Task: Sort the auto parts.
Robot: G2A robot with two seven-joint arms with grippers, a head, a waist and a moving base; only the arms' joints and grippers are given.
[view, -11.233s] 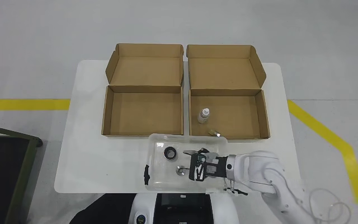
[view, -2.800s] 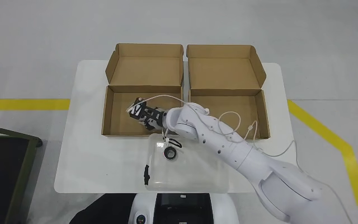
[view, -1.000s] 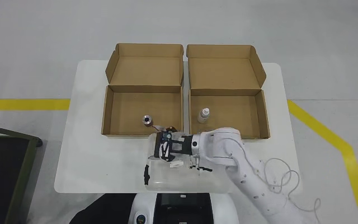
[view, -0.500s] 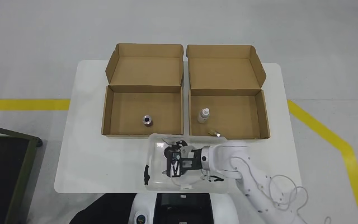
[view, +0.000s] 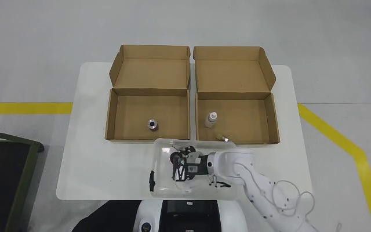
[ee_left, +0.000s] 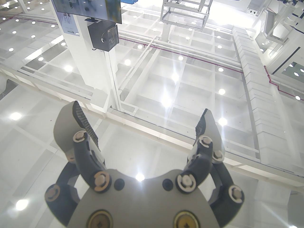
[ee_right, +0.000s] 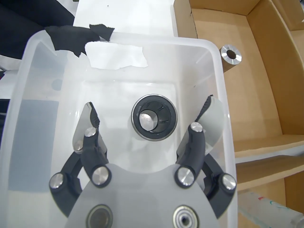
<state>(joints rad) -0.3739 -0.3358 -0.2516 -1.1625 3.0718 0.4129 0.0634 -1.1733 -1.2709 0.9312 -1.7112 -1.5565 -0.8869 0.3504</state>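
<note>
A black ring-shaped bearing [ee_right: 154, 117] stands on end in the clear plastic bin [ee_right: 166, 40]. My right gripper [ee_right: 150, 103] is open just above it, one finger on each side and not touching it. From above, the right gripper [view: 179, 167] is at the left part of the bin [view: 232, 174]. A silver cylinder with a hole [view: 151, 123] [ee_right: 231, 54] lies in the left cardboard box [view: 130, 116]. In the right box [view: 249, 122] lie a small white bottle [view: 211, 119] and a small brass piece [view: 221, 138]. My left gripper [ee_left: 140, 110] is open, empty and pointing at the ceiling.
Both boxes stand side by side behind the bin with their lids folded back. A strip of torn black tape [ee_right: 71, 36] hangs on the bin's rim. White table [view: 93, 151] lies bare left of the bin.
The right arm left the silver cylinder in the left box, drew back over the bin and came down with its open fingers around the black bearing.
</note>
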